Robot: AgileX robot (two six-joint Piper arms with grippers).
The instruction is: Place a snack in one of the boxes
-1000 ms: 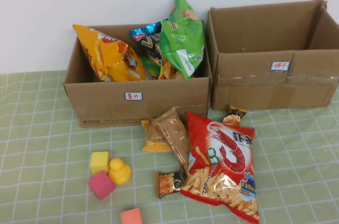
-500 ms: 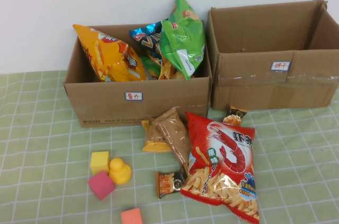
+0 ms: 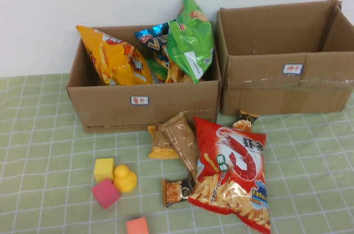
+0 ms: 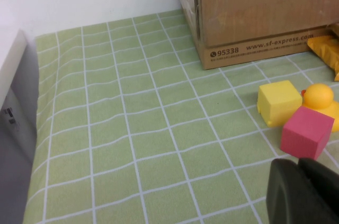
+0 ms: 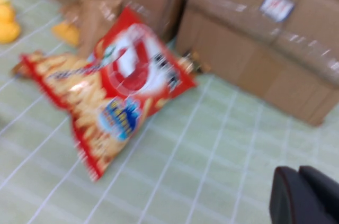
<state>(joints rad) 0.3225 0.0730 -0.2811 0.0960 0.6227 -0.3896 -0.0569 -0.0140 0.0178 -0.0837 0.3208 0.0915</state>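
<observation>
A big red shrimp-chip bag (image 3: 232, 170) lies flat on the green checked cloth in front of the two cardboard boxes; it shows too in the right wrist view (image 5: 114, 94). Brown snack packets (image 3: 178, 140) lie against the left box (image 3: 110, 113), which holds yellow, blue and green chip bags. One small packet (image 3: 176, 191) rests by the red bag's corner. The right box (image 3: 265, 87) looks empty. My left gripper (image 4: 298, 164) is shut, hovering near the toy blocks. My right gripper (image 5: 299, 172) is shut above bare cloth, apart from the red bag. Neither arm appears in the high view.
A yellow cube (image 3: 104, 169), a yellow duck (image 3: 125, 178), a pink cube (image 3: 105, 193) and an orange block (image 3: 137, 226) sit at the front left. Another small packet (image 3: 246, 119) lies at the foot of the right box. A white wall stands behind the boxes.
</observation>
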